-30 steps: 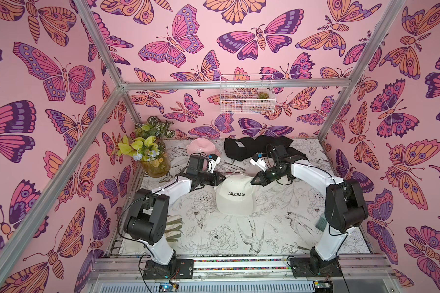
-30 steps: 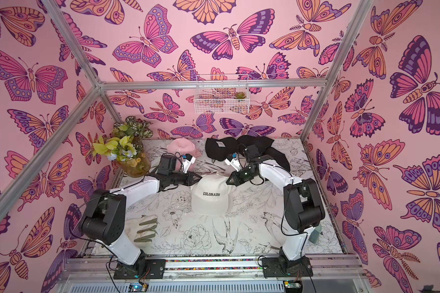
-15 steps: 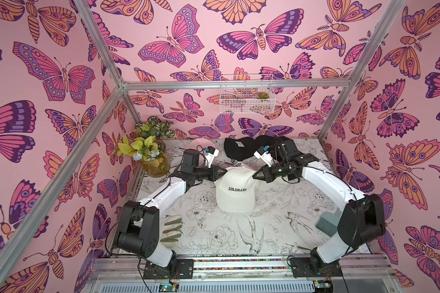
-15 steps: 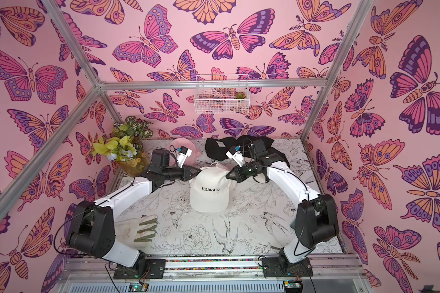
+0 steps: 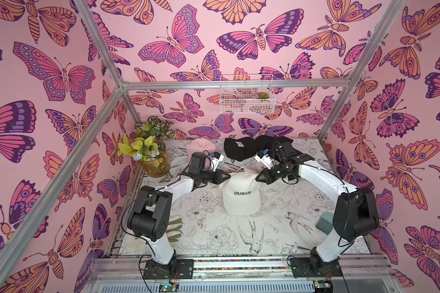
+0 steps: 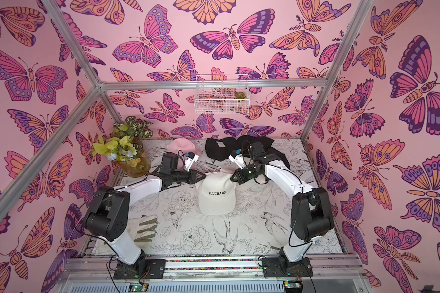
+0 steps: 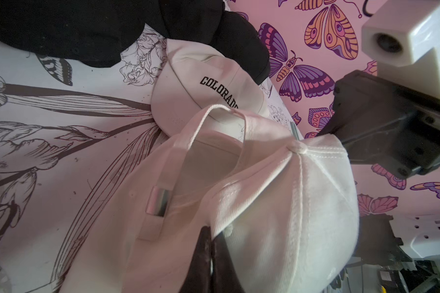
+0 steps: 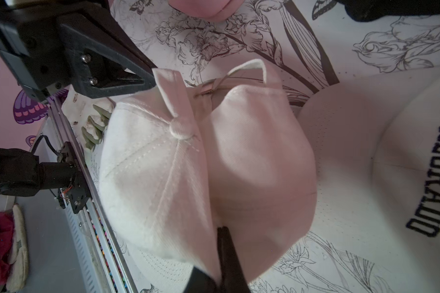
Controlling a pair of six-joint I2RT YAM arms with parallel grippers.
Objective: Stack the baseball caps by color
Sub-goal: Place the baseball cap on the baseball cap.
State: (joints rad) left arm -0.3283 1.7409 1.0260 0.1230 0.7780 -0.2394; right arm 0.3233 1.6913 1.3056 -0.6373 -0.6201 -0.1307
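Pinched by closed left fingers [image 7: 201,253] and right fingers [image 8: 226,253], the raised COLORADO cap [image 5: 241,200] has swung toward 12 o'clock and back, still not atop the second COLORADO cap [image 7: 201,83].

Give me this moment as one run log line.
left gripper: shut on cream cap | right gripper: shut on same cap | second cream cap: on table

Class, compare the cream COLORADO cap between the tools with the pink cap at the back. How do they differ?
Colour: the held cream cap is cream with black lettering; the pink cap is light pink. State: the held cream cap is pinched by the left tool and right tool; the pink cap lies ungripped at the back. Both are baseball caps.
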